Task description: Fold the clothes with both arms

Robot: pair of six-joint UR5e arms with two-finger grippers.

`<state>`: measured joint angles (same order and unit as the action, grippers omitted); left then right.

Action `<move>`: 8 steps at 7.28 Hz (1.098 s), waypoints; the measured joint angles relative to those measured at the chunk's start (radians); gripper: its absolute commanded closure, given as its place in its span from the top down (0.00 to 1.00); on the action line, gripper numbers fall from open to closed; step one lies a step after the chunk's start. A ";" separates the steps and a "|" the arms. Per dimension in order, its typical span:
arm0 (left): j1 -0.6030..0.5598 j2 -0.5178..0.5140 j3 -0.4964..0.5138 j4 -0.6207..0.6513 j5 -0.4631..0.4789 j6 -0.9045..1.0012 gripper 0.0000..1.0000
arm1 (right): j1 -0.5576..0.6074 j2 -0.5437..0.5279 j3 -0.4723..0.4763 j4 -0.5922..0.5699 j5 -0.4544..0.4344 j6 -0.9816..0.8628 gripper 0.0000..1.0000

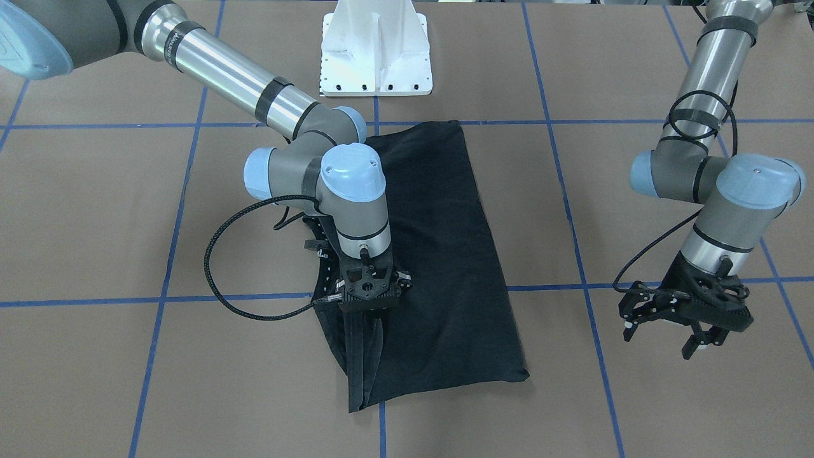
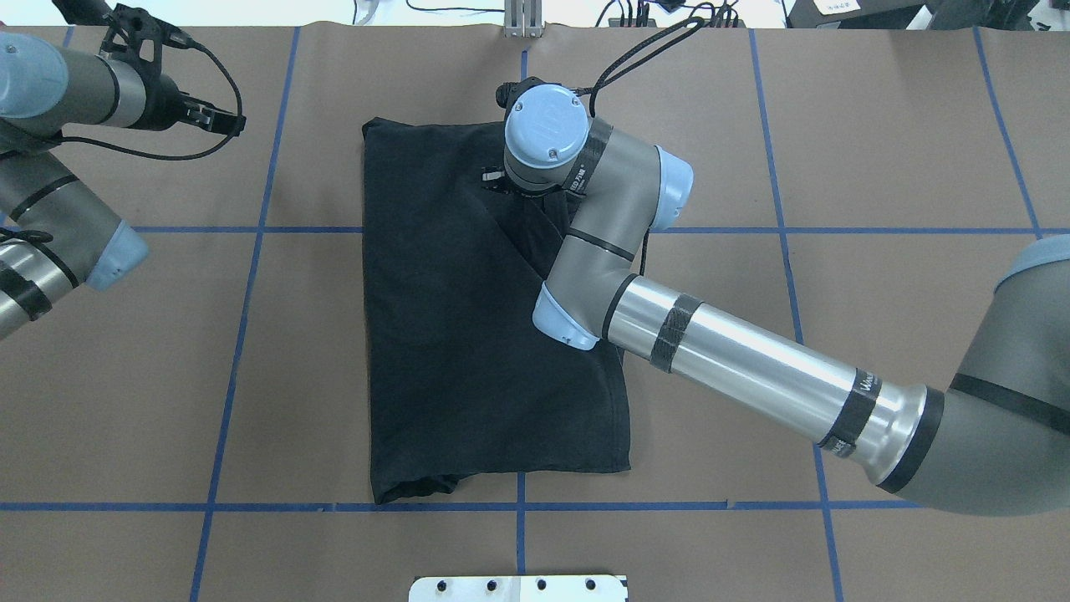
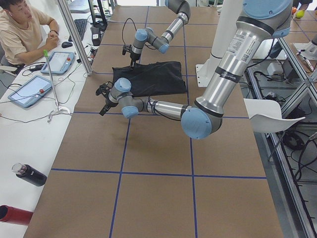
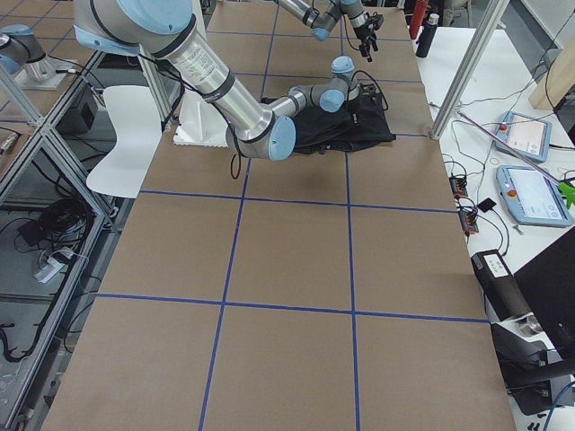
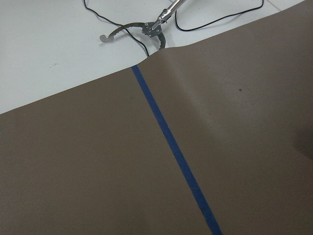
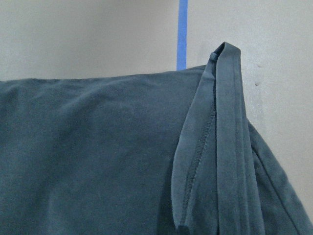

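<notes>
Exterior front-facing | right end effector [image 1: 367,312] pinches T-shirt [image 1: 445,254] hem | left end effector [image 1: 661,332] spread, empty

- T-shirt [image 1: 445,254]: plain black on the side that shows; reads greyish blue-black in the right wrist view.
- Worktop [image 1: 95,210]: brown paper cover, gridded with blue tape lines [image 5: 173,147].
- Right arm [image 1: 222,67], left arm [image 1: 712,70]: silver-grey tubes, darker grey joints, light blue caps, black bands.
- Right tool [image 1: 367,312], left tool [image 1: 664,337]: black.
- Cables [image 1: 219,280]: black.
- Pedestal [image 1: 376,57]: white.
- Side worktop [image 3: 25,144]: white, carrying one black bottle [image 3: 29,174] and one red bottle [image 3: 12,214].
</notes>
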<state>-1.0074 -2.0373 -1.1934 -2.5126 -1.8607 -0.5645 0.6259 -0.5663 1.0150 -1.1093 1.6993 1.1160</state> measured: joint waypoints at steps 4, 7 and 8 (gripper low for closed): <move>0.001 -0.001 -0.002 0.000 0.000 0.000 1.00 | 0.005 -0.162 0.212 -0.069 0.011 -0.010 0.00; 0.001 -0.001 -0.005 0.000 0.000 0.000 1.00 | 0.024 -0.222 0.244 -0.076 0.000 -0.022 0.04; 0.001 -0.001 -0.004 0.000 0.000 -0.001 1.00 | 0.035 -0.220 0.236 -0.076 -0.004 -0.024 0.53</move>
<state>-1.0063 -2.0387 -1.1975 -2.5127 -1.8607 -0.5655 0.6610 -0.7863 1.2510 -1.1852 1.6958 1.0918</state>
